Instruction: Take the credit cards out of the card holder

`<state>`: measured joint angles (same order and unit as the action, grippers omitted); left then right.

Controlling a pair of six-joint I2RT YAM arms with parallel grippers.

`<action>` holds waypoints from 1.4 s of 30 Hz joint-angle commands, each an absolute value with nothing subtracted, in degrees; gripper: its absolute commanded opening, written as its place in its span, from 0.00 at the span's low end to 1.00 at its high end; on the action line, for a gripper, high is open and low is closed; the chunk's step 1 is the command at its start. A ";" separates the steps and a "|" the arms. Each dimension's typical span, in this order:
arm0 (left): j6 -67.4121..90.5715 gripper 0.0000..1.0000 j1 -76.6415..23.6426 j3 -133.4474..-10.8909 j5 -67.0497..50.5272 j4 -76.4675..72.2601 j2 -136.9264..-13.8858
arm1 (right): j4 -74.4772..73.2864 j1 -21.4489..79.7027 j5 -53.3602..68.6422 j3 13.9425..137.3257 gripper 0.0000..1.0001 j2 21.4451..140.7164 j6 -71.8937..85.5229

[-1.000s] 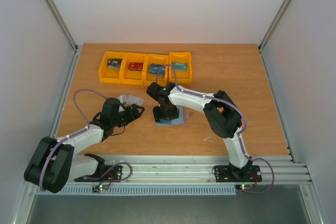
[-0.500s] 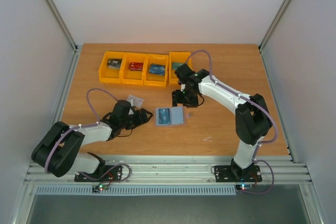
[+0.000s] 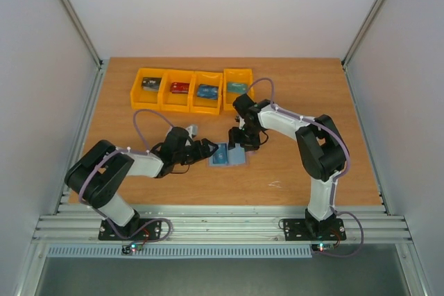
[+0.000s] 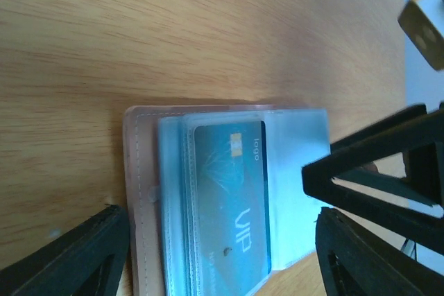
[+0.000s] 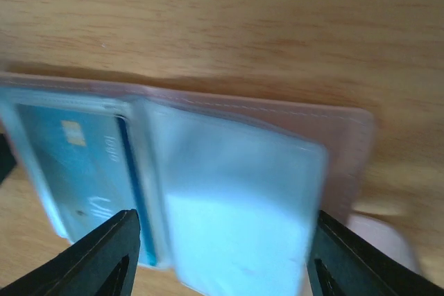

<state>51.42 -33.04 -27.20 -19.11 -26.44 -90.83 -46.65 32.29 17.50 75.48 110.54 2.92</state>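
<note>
The card holder [image 3: 229,157] lies open on the table, pale blue inside with a pinkish edge [image 4: 142,192]. A blue credit card [image 4: 232,199] marked VIP sits in its left sleeve, also seen at the left of the right wrist view as the card [image 5: 73,164]. The right half is a pale blue flap [image 5: 236,199]. My left gripper [image 3: 208,149] is open at the holder's left end, its fingers [image 4: 76,258] straddling it. My right gripper [image 3: 243,141] is open over the right half, one black finger [image 5: 104,254] on each side. Neither holds anything.
Several orange bins [image 3: 192,100] with small items stand in a row at the back of the table. A small pale flat piece [image 3: 192,129] lies just behind my left arm. A tiny scrap [image 3: 275,184] lies near the front edge.
My left arm has slid right up to the holder. My right arm lifted off the holder, swung back and right, then returned to its right half. The holder has shifted slightly.
</note>
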 commanded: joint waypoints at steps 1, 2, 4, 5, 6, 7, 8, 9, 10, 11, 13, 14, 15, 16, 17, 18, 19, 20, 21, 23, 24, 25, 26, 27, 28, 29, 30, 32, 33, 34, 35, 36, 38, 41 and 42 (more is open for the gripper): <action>51.00 0.73 -34.75 -27.25 -20.35 -26.63 -94.28 | -43.76 32.14 20.18 75.18 0.64 110.81 2.32; 50.69 0.71 -34.82 -27.39 -21.00 -27.41 -94.18 | -43.63 32.10 20.52 75.07 0.64 110.68 2.17; 49.80 0.67 -35.49 -27.74 -22.64 -29.58 -94.18 | -43.19 31.85 21.82 74.64 0.63 110.42 2.11; 49.07 0.64 -35.91 -28.21 -23.44 -30.67 -94.44 | -42.57 31.55 22.55 74.36 0.62 110.25 2.18; 48.72 0.62 -36.24 -28.52 -24.14 -31.27 -94.70 | -42.02 31.34 23.53 73.88 0.61 109.98 2.46; 48.28 0.60 -36.53 -28.89 -24.69 -32.08 -94.89 | -40.80 30.99 24.64 73.38 0.60 109.77 2.95; 48.06 0.59 -36.72 -29.22 -25.04 -32.53 -95.18 | -39.87 30.75 25.71 72.78 0.59 109.55 3.51; 47.89 0.56 -36.84 -29.53 -25.20 -32.75 -95.49 | -39.02 30.45 26.61 72.20 0.59 109.37 4.11; 47.99 0.55 -37.01 -29.76 -25.03 -32.92 -95.73 | -38.53 30.27 27.04 71.71 0.58 109.20 4.53; 48.26 0.56 -37.11 -29.93 -24.72 -33.03 -96.02 | -38.28 30.14 27.05 71.31 0.58 109.07 4.79; 49.24 0.56 -37.37 -30.49 -23.96 -33.48 -96.51 | -37.89 29.97 27.03 70.07 0.55 108.77 4.92; 49.72 0.56 -37.58 -30.93 -23.65 -33.84 -96.77 | -37.64 29.90 27.30 69.46 0.52 108.69 5.05; 49.94 0.56 -37.90 -31.39 -23.50 -34.39 -97.15 | -37.29 29.70 27.64 68.69 0.49 108.45 5.18; 50.08 0.56 -38.20 -31.77 -23.24 -34.66 -97.35 | -36.81 29.44 28.18 67.90 0.45 108.28 5.45; 50.09 0.56 -38.42 -32.12 -22.86 -34.68 -97.70 | -36.36 29.11 28.63 67.02 0.39 108.00 5.68; 50.23 0.57 -38.57 -32.28 -22.57 -34.58 -97.92 | -35.93 28.81 29.02 66.25 0.32 107.63 5.90; 50.31 0.57 -38.59 -32.27 -22.32 -34.32 -98.08 | -35.54 28.42 29.46 65.52 0.24 107.16 6.04; 50.31 0.57 -38.62 -32.26 -22.25 -34.00 -98.02 | -35.24 27.98 29.80 65.02 0.12 106.61 6.06; 50.15 0.57 -38.65 -32.10 -22.42 -33.81 -97.81 | -35.18 27.52 30.03 64.62 0.03 105.99 6.06; 48.83 0.58 -38.59 -31.71 -23.29 -33.77 -96.94 | -35.43 26.75 30.57 64.41 0.01 104.58 5.54; 48.02 0.59 -38.66 -31.61 -23.54 -33.70 -96.20 | -35.95 26.38 30.87 64.61 0.01 103.71 4.96; 47.40 0.61 -38.60 -31.43 -23.45 -33.39 -95.32 | -36.45 26.04 31.28 64.99 0.01 102.73 4.33; 46.50 0.63 -38.59 -31.33 -23.20 -32.89 -94.09 | -37.12 25.75 31.65 65.48 0.01 101.42 3.58; 45.92 0.65 -38.47 -31.32 -23.19 -32.38 -92.70 | -37.97 25.55 31.98 66.37 0.01 99.91 2.74; 45.12 0.68 -38.12 -31.24 -23.43 -31.65 -91.21 | -38.68 25.38 32.19 67.15 0.01 97.73 1.98; 44.63 0.70 -37.50 -31.21 -24.10 -30.95 -89.59 | -39.60 25.32 32.43 68.08 0.01 96.12 1.19; 44.13 0.72 -36.53 -31.20 -25.19 -30.08 -88.15 | -40.33 25.31 32.86 68.95 0.01 94.43 0.99; 43.59 0.76 -34.07 -31.84 -28.58 -28.65 -85.74 | -41.46 25.32 34.54 70.60 0.01 91.67 -0.61; 42.87 0.78 -32.91 -32.60 -31.02 -28.42 -84.75 | -41.80 25.31 35.67 71.18 0.01 90.36 -1.30; 42.36 0.79 -31.74 -33.53 -33.66 -28.33 -83.75 | -42.10 25.31 36.82 71.87 0.01 89.08 -1.47; 41.79 0.80 -30.75 -34.55 -36.02 -28.35 -82.70 | -42.47 25.31 37.67 72.48 0.01 87.73 -1.75; 41.43 0.80 -29.96 -35.59 -38.06 -28.34 -81.36 | -42.84 25.32 38.24 73.39 0.01 86.46 -2.10; 40.35 0.80 -28.69 -37.37 -41.30 -28.53 -77.98 | -43.93 25.36 39.06 75.56 0.01 84.08 -3.39; 40.24 0.81 -27.38 -38.46 -44.25 -27.47 -71.45 | -45.73 25.47 40.16 79.44 0.01 81.39 -7.10; 40.13 0.81 -27.12 -38.80 -45.38 -26.90 -68.47 | -45.55 25.49 40.68 80.41 0.01 80.52 -8.22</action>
